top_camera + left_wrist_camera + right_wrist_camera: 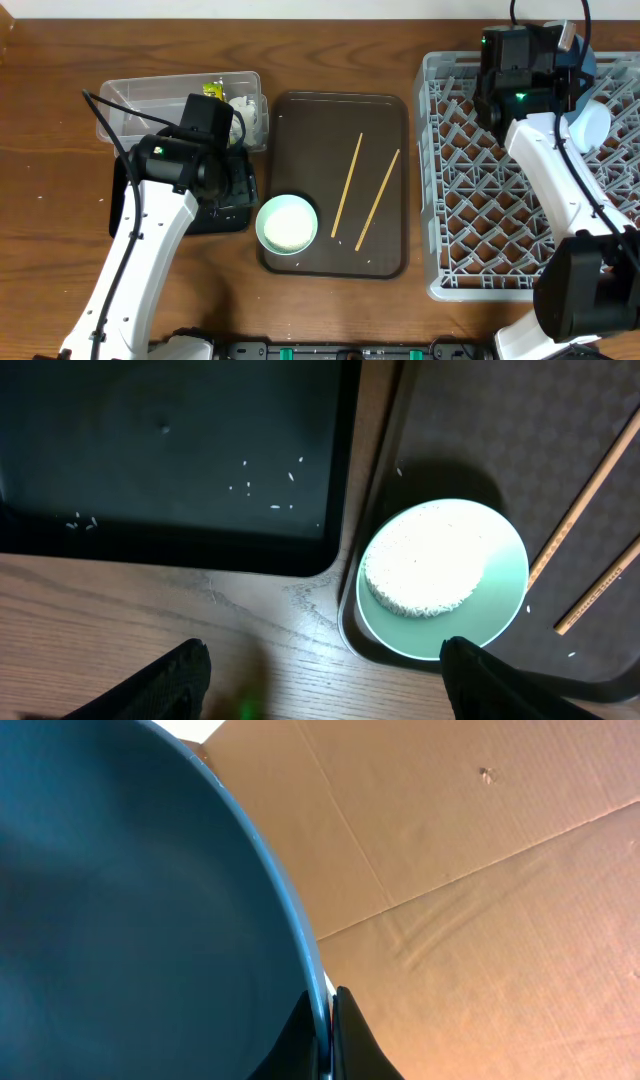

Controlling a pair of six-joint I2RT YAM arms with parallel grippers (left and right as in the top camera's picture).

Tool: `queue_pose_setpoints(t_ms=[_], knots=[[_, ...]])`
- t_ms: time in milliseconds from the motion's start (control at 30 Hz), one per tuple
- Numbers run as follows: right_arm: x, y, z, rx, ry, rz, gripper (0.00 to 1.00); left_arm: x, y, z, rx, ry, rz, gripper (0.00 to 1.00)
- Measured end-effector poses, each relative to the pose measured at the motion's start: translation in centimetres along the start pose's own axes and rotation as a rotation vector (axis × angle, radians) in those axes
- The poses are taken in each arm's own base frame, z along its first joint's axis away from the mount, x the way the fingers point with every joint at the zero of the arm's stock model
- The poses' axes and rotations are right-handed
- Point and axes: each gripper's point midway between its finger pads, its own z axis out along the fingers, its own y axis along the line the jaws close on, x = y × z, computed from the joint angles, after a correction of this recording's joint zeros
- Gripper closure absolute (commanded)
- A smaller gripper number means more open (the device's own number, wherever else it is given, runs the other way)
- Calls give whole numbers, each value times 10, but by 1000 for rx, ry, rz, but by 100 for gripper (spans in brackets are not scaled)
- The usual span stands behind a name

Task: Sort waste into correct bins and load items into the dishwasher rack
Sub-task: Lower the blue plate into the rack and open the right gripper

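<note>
Right now my left fingers [470,680] are spread wide with nothing between them. They hover over bare wood of the surface [120,610], left of its middle and just off the near edge of the black tray [150,450]. A thin scatter of loose rice grains [262,485] lies in that tray. Just beside it, on the near-left corner of the dark-brown serving tray [300,130], the pale-green bowl [500,600] sits upright with a flat mound of white rice [420,565] inside. The two chopsticks [347,186] lie slanted on the middle of the serving tray, side by side but not touching, to the right of the bowl. The clear tub [130,100] stands toward the far-left corner of the surface, just beyond the black tray. At its right end it holds the yellow-green wrapper [212,90] and the crumpled tissue [247,108]. The dishwasher rack [470,200] fills the right edge of the surface. My right fingers [300,1040] are pinched tight on the thin rim of the dark-blue bowl [120,920], which I hold at the rack's far edge. I cannot tell whether the bowl touches the pegs. The light-blue bowl [590,125] stands in the rack toward its right side, partly hidden behind my right arm.
</note>
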Motion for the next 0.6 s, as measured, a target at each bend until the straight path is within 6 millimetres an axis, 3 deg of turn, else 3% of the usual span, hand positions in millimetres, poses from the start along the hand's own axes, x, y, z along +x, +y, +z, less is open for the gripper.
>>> queue_pose_setpoints(t_ms=[400,600], knots=[[-29,14,-6,-77,-91,-122,99,0,0,0,0,0,0,23],[-37,22,-7,-98,-133,-272,99,0,0,0,0,0,0,23]])
